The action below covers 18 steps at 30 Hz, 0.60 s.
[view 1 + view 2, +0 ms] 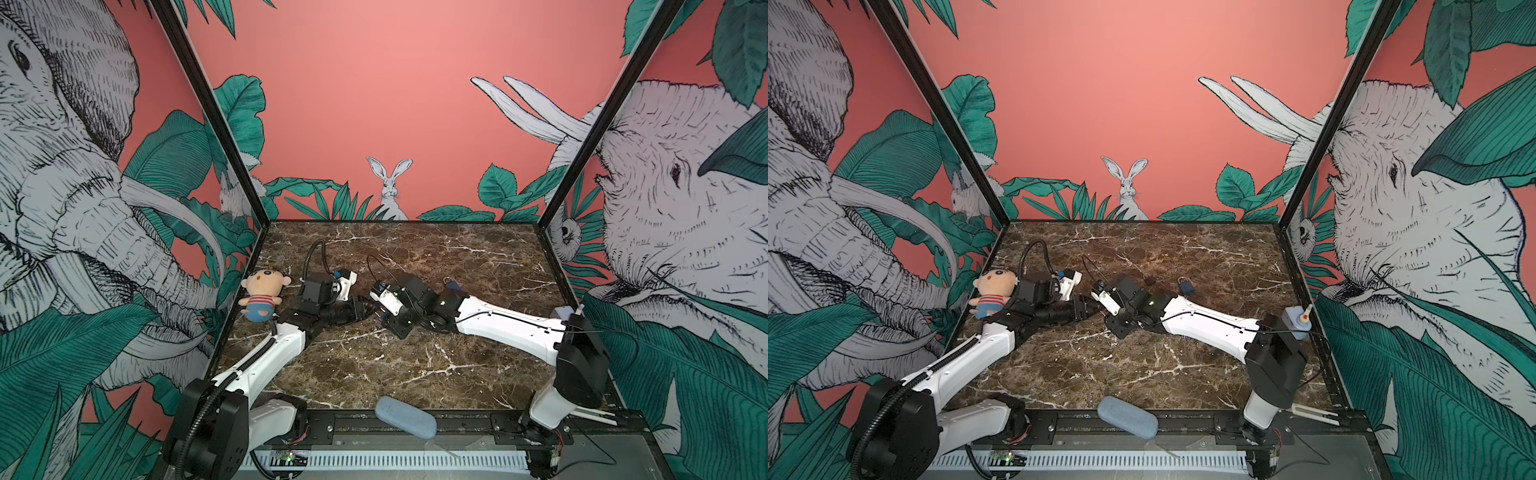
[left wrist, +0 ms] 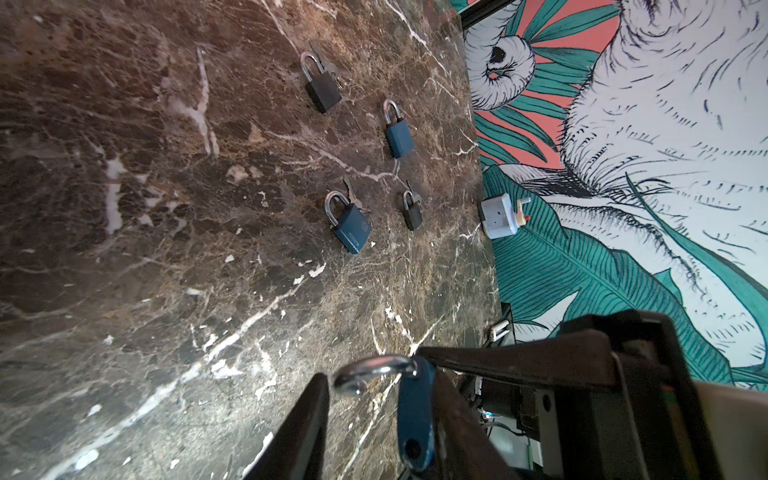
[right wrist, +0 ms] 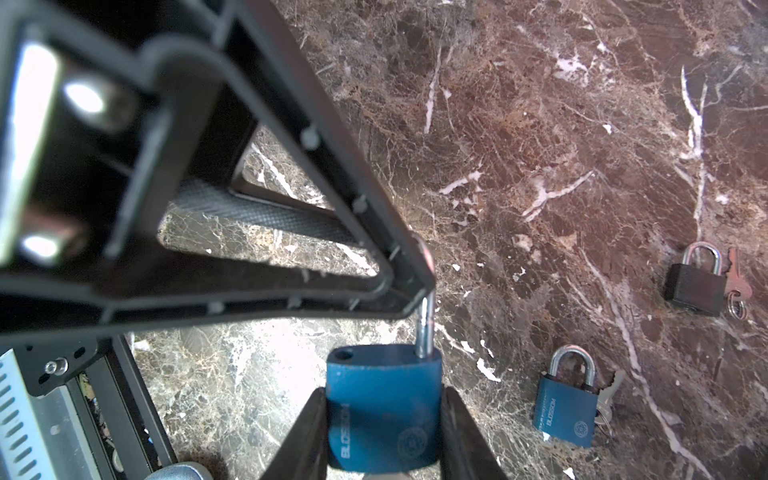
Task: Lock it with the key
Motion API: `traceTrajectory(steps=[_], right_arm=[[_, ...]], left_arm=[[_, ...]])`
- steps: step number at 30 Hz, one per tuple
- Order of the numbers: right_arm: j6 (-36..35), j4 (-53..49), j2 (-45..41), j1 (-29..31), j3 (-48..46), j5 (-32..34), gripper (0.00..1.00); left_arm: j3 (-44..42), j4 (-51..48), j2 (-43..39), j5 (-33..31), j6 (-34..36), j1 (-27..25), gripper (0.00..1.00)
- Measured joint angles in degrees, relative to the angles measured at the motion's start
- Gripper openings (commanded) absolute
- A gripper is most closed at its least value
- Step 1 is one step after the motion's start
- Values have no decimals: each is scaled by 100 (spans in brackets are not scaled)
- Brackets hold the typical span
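Right fingers [image 3: 309,436] of the right gripper [image 3: 384,392] are part-open and clamped on the narrow sides of the blue metal padlock [image 3: 382,415]. Left gripper [image 2: 370,368] is about half apart and has the chrome shackle [image 2: 365,374] between its fingers, not clamped. Shackle is swung out, one leg seated, other hole empty.

Lock is held off the brown marble tabletop [image 1: 415,365], right of the striped-shirt plush doll [image 1: 262,295] and near it.

My read: dense, rigid, painted sides slick. Grip the body low on its sides and keep the holes clear. Shackle probably pivots, so align the free leg before pressing. No key visible on this lock.
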Motion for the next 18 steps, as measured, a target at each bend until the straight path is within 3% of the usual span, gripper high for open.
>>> traceTrajectory(steps=[9,18], right_arm=[[2,-2,-4,0,0,-33,8],[48,-2,-4,0,0,-101,8]], left_arm=[[2,17,-2,-260,-4,0,45],[7,463,247,81,-136,0,45]])
